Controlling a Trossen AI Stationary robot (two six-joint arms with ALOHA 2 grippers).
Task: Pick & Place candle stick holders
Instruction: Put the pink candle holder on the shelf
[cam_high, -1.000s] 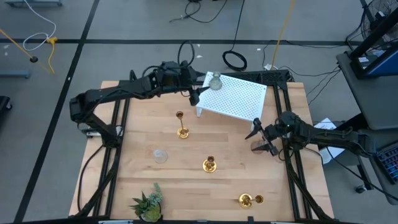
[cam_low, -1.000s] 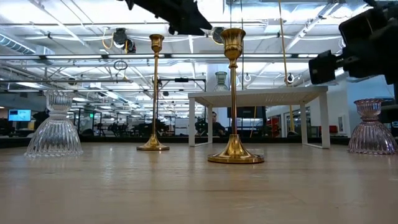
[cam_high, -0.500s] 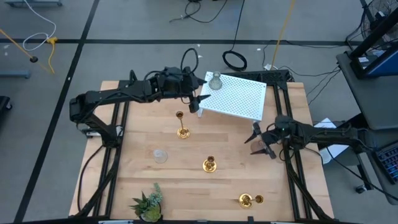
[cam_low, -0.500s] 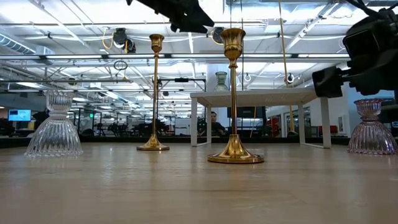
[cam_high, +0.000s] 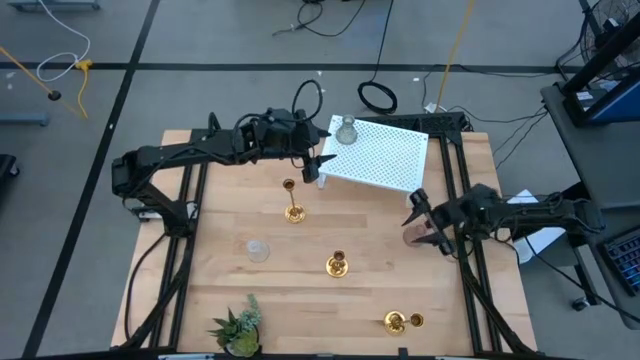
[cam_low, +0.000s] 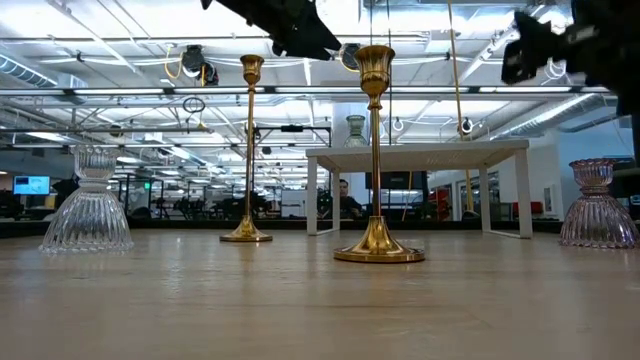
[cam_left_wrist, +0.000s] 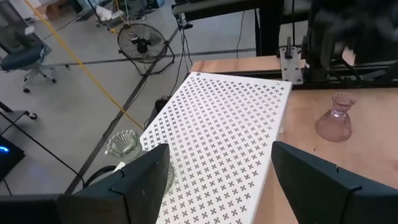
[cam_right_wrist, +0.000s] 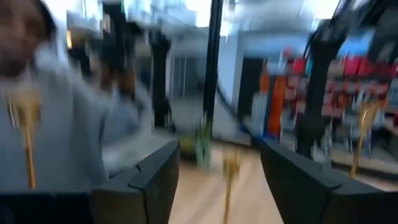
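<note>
Swinging back toward the table's right edge, the right gripper (cam_high: 428, 222) hung spread-jawed high above the upright pink glass holder (cam_high: 414, 236), nearer than the open-jawed left gripper (cam_high: 318, 167).

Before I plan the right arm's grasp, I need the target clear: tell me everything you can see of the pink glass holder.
The pink holder is small, of ribbed translucent pink glass: a flared bell-shaped base, a narrow neck and a small cup on top. It stands upright on the wooden table near its right edge, apart from the white rack. From above, the open right gripper hangs over it; no contact shows. Nothing sits in its cup.
</note>
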